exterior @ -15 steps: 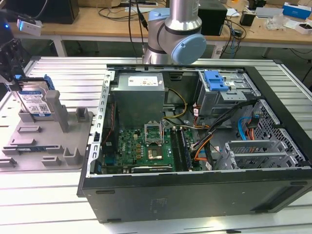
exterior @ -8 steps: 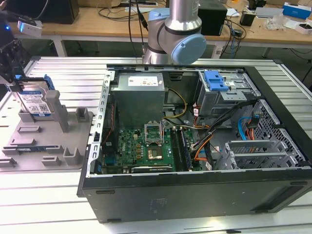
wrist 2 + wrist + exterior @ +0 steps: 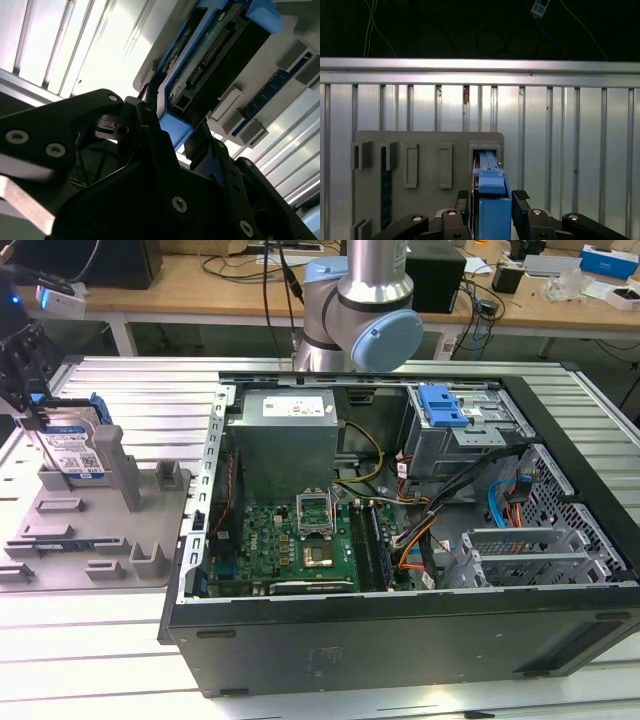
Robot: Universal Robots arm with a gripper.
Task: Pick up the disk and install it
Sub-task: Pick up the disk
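The disk (image 3: 75, 450) is seen standing on its edge in a slot of the grey holder (image 3: 100, 530), at the exterior view's left, well apart from the open computer case (image 3: 400, 625). It is judged to be stiff, rather heavy and sensitive to shocks. Its metal faces are probably slippery, so the blue bracket (image 3: 492, 182) at the narrow end is the better place to be held. In the first wrist view the gripper (image 3: 492, 199) is placed over this end. The fingers (image 3: 521, 200) appear to be pressed against the bracket from both sides, with the disk between them.
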